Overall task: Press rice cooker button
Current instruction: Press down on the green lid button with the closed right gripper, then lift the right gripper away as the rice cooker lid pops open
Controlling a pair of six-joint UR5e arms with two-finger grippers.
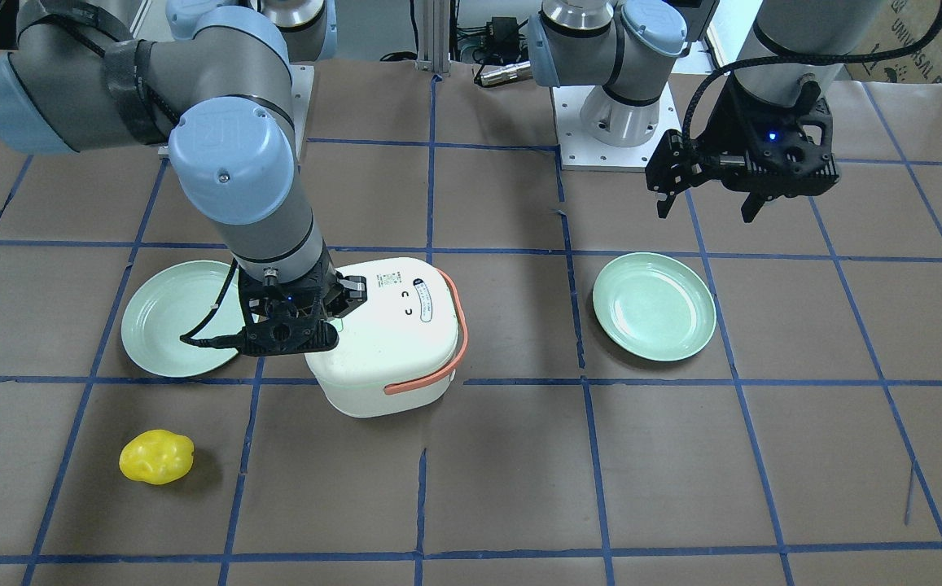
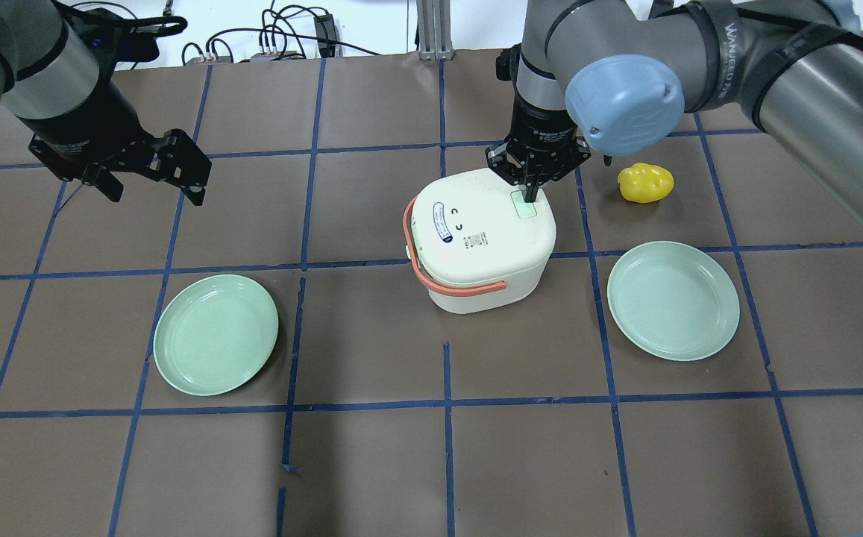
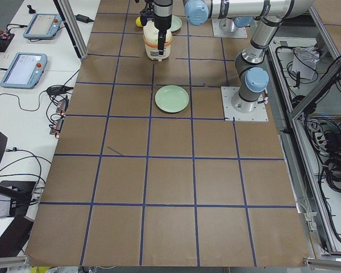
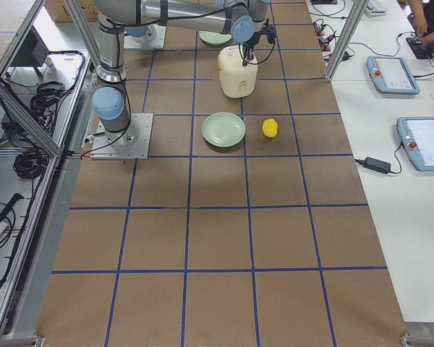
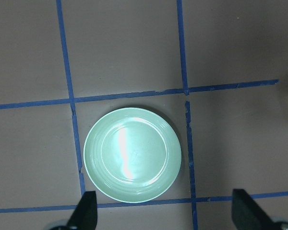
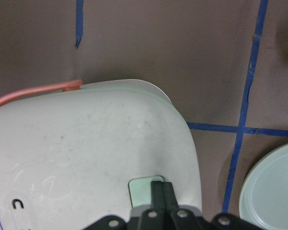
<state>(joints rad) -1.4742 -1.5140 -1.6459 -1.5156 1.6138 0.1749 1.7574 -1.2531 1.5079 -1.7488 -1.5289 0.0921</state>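
Note:
A white rice cooker (image 2: 479, 239) with an orange handle (image 2: 446, 283) stands mid-table. It also shows in the front view (image 1: 393, 338). Its pale green button (image 2: 524, 206) sits on the lid's far right edge and shows in the right wrist view (image 6: 143, 187). My right gripper (image 2: 529, 197) is shut, fingers together, with the tips resting on the button (image 6: 162, 191). My left gripper (image 2: 151, 186) is open and empty, hovering above the table far to the left of the cooker. It looks down on a green plate (image 5: 132, 154).
Two green plates lie on the table, one on the left (image 2: 216, 333) and one on the right (image 2: 673, 300). A yellow lumpy object (image 2: 646, 183) lies right of the cooker, near my right arm. Blue tape lines grid the brown table.

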